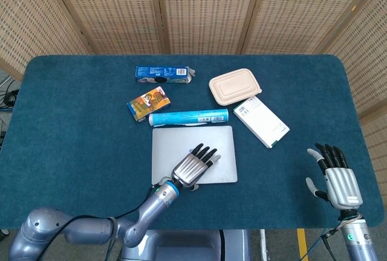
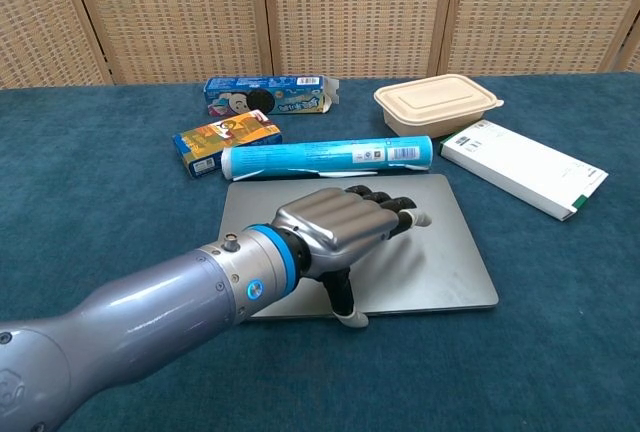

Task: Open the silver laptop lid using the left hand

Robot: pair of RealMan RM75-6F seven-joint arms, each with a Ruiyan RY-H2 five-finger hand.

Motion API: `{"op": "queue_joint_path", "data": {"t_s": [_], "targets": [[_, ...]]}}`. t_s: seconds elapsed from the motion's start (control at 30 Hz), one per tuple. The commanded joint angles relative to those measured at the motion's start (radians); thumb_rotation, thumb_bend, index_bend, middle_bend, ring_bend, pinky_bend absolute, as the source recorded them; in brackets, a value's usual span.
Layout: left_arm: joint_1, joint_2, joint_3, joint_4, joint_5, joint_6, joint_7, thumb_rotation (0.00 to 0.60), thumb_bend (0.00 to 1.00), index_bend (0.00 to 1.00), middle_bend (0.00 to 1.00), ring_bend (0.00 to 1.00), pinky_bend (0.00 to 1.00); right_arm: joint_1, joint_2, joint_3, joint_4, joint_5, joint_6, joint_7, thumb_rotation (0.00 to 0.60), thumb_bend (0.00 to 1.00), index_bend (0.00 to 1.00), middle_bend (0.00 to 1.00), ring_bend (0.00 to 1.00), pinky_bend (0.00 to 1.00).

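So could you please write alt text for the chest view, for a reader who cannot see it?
The left hand lies over a closed silver laptop on a blue table, thumb hooked at its near edge. Behind the laptop lie a blue tube, two snack boxes, a beige container and a white box.

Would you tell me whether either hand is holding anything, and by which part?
Nothing is gripped. The left hand lies over the closed silver laptop, thumb at its front edge; the right hand is empty.
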Motion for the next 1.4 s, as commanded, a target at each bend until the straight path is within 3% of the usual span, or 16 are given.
{"op": "queue_joint_path", "data": {"t_s": [0.03,0.33,0.57,1.07,1.4], "targets": [[-0.002,0.001,0.004,0.002,0.003,0.002,-0.005,0.600,0.25,0.05,0.00,0.00,0.00,0.000,-0.001,0.000,0.000,0.001,0.000,-0.001,0.600,0.38,0.17,0.10,0.00,0.00],[-0.007,0.009,0.028,0.014,0.054,0.018,-0.014,0.600,0.39,0.05,0.00,0.00,0.00,0.000,-0.003,0.001,0.003,0.007,-0.002,-0.004,0.600,0.39,0.17,0.10,0.00,0.00],[-0.012,0.017,0.060,0.052,0.180,0.070,-0.020,0.600,0.43,0.05,0.00,0.00,0.00,0.002,0.001,0.006,0.001,0.003,0.006,-0.005,0.600,0.39,0.17,0.10,0.00,0.00],[-0.035,0.076,0.007,0.038,0.287,0.120,-0.049,0.600,0.41,0.05,0.00,0.00,0.00,0.048,0.034,-0.014,-0.023,-0.072,-0.035,0.009,0.600,0.39,0.17,0.10,0.00,0.00],[-0.046,0.112,-0.041,0.000,0.288,0.132,-0.049,0.600,0.41,0.05,0.00,0.00,0.00,0.109,0.052,-0.047,-0.067,-0.143,-0.116,0.057,0.600,0.39,0.17,0.11,0.00,0.00]]}}
